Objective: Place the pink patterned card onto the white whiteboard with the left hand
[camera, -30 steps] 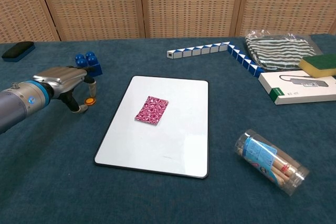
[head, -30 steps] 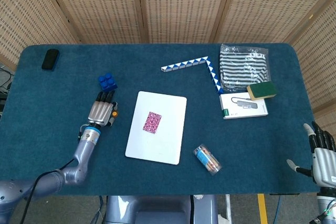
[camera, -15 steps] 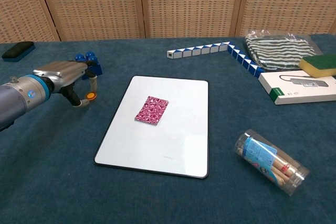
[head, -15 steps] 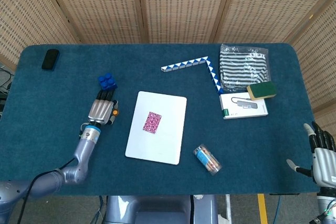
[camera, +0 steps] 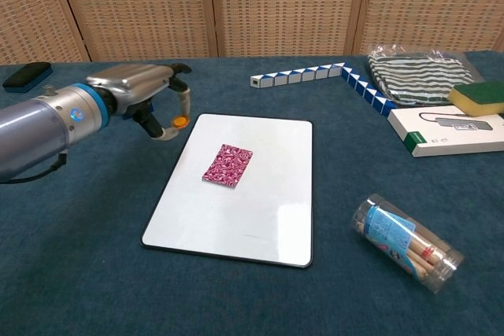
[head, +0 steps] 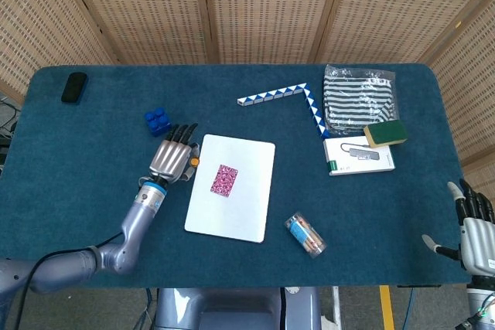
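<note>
Both views are bright and evenly lit, with soft diffuse light from above. Shadows are faint and short on the dark blue felt tabletop [camera: 94, 273]. A pale sheen of reflected light crosses the lower part of the glossy white rectangular whiteboard [camera: 268, 218], and the clear plastic cylinder [camera: 405, 243] carries small highlights. Focus is sharp throughout, without motion blur.

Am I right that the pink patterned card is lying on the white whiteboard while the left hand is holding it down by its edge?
Not quite. The pink patterned card does lie on the white whiteboard, but the left hand is not touching it. The chest view shows the hand beside the board's upper-left corner, apart from the card and holding a small orange object.
</note>
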`<state>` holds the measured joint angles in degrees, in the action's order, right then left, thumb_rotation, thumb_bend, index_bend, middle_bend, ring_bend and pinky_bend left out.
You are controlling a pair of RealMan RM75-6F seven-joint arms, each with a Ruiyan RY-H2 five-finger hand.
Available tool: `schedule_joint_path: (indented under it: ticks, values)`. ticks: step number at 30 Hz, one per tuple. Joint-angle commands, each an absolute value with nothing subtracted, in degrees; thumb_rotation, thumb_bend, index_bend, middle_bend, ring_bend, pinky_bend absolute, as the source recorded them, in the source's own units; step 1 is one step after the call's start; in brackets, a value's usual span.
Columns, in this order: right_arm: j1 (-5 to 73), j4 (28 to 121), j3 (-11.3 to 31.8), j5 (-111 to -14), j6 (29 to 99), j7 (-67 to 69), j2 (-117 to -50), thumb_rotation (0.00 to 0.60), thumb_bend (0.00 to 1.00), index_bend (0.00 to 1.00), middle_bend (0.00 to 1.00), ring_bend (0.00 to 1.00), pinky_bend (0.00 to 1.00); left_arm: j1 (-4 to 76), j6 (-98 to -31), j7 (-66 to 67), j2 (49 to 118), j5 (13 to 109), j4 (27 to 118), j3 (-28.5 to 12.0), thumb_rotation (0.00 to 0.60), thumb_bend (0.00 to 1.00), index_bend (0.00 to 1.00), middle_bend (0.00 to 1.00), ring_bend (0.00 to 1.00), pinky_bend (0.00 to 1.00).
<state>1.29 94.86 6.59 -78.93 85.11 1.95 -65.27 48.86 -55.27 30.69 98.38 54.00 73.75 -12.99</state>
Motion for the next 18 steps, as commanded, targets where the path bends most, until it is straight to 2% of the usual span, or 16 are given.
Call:
schedule_joint_path:
  ticks: [1,6,14,18]
  values:
    - [1.29,94.83,6.6,-78.92,85.09,2.05,-65.26,0.6,0.0,0.0,0.0,0.0,0.0,50.82,-54.3,32.3,101.2,53.61,72.69,-13.51,0.6,0.35,0.46,0.0,0.0,0.0]
    - [1.32,94.79,6.63,-78.83,84.95,2.28,-65.2,0.6,0.0,0.0,0.0,0.0,0.0,53.55,-52.37,35.58,105.78,49.43,69.34,-14.51,0.6,0.35,0.46,0.0,0.0,0.0]
    - [1.27,94.75,6.66,-78.7,84.93,2.46,-65.18,0.6,0.0,0.0,0.0,0.0,0.0,55.31,-51.28,37.39,109.43,47.17,65.26,-14.54,0.6,0.33,0.44,0.0,0.0,0.0]
    - [1.26,94.76,6.69,-78.64,84.97,2.39,-65.19,0.6,0.0,0.0,0.0,0.0,0.0,55.52,-50.95,37.79,109.7,46.61,64.88,-14.41,0.6,0.17,0.06,0.0,0.0,0.0]
